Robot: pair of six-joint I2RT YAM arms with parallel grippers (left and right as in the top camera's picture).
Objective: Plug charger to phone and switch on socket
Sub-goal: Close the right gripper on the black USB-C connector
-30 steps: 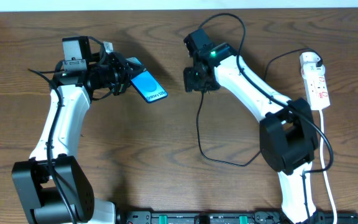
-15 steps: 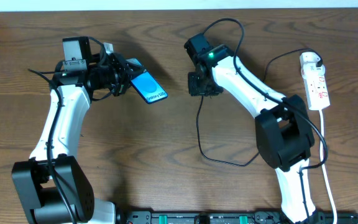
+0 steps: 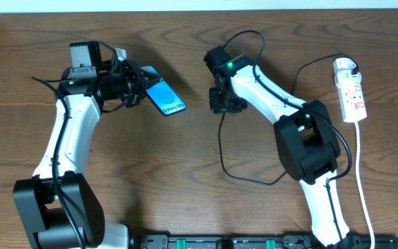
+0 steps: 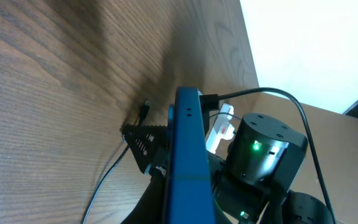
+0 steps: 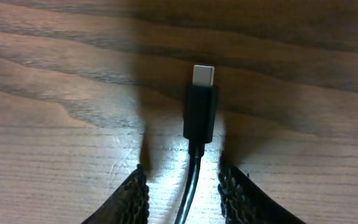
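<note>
Far left first: the left gripper (image 3: 141,87) is clamped on the phone (image 3: 166,99), holding it clear of the table (image 3: 185,180) with the lit screen tilted up towards the overhead camera. The blue graphic and a strip of white show plainly. From the left wrist view the phone (image 4: 185,155) is seen edge-on, a slim blue-tinted bar standing straight up through the middle of the shot, and a dark ribbed finger gripping it shows beside it there.

Moving to the centre, the right gripper (image 3: 225,105) is low over the wood, near the phone but apart from it. Its wrist camera gives the best look. The two ribbed fingers (image 5: 132,198) stand apart on either side of the charger (image 5: 191,180), with a gap of bare table on each side, so the jaws are open and straddling the cable without pinching it. The connector (image 5: 201,112) lies flat on the wood just ahead of the fingertips, its metal tip pointing away from the gripper.

The charger (image 3: 220,149) runs from the gripper towards the near edge, curls right and passes behind the right arm.

Far right, the socket (image 3: 351,93) lies flat on the table, well apart from both grippers, with a white plug (image 3: 346,66) at its far end and a white cord (image 3: 365,207) trailing towards the near edge.
</note>
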